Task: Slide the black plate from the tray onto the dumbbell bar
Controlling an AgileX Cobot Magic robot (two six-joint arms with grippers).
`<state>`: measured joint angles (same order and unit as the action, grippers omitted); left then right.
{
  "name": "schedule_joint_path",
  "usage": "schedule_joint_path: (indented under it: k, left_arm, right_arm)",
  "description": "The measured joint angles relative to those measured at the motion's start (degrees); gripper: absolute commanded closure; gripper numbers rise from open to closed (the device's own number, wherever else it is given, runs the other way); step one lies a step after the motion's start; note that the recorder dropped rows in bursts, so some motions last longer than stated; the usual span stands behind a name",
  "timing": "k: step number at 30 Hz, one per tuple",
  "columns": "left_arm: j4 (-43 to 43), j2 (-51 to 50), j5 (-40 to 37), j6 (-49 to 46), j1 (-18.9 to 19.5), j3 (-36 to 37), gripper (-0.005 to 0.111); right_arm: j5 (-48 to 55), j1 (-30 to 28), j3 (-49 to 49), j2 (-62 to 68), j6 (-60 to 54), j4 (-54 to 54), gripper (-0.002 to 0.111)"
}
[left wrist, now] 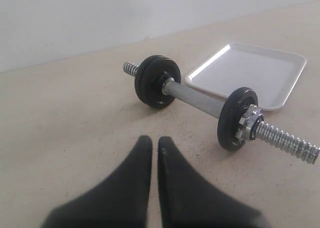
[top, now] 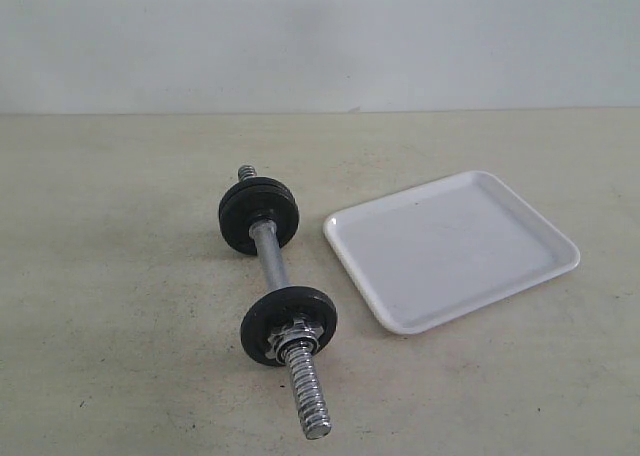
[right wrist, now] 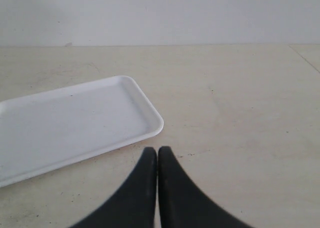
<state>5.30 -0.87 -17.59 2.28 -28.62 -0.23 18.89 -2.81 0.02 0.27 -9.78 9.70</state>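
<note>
Black plate (top: 302, 306) seated on dumbbell bar (top: 270, 256), centre frame; tray (top: 450, 251) right; far discs (top: 240, 216) apparently paired. Left gripper (left wrist: 154, 139), right gripper (right wrist: 157, 149) clenched.

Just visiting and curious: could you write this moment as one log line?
tray: bare | bar: beside tray, black plates on it | left gripper: shut, empty | right gripper: shut, empty

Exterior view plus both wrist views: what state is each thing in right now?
tray, flat on the table, nothing in it.
dumbbell bar, lying beside the tray, apart from it.
far black plates, two together on the bar.
near black plate, on the bar, upright.
chrome nut, threaded on, against the near black plate.
left end effector, shut, holding nothing.
right end effector, shut, holding nothing.
</note>
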Motion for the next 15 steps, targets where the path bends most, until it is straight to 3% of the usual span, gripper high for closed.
schedule_joint_path:
  k: [8,10,15]
  left_arm:
    - [0.1,0.0,-0.2,-1.3,1.4,0.0,0.102]
    - [0.2,0.0,-0.2,-1.5,4.4,0.0,0.102]
    - [0.2,0.0,-0.2,1.1,20.8,0.0,0.102]
  right_arm:
    - [0.0,0.0,0.0,0.0,0.0,0.0,0.109]
    - [0.0,0.0,0.0,0.0,0.0,0.0,0.109]
    - [0.0,0.0,0.0,0.0,0.2,0.0,0.109]
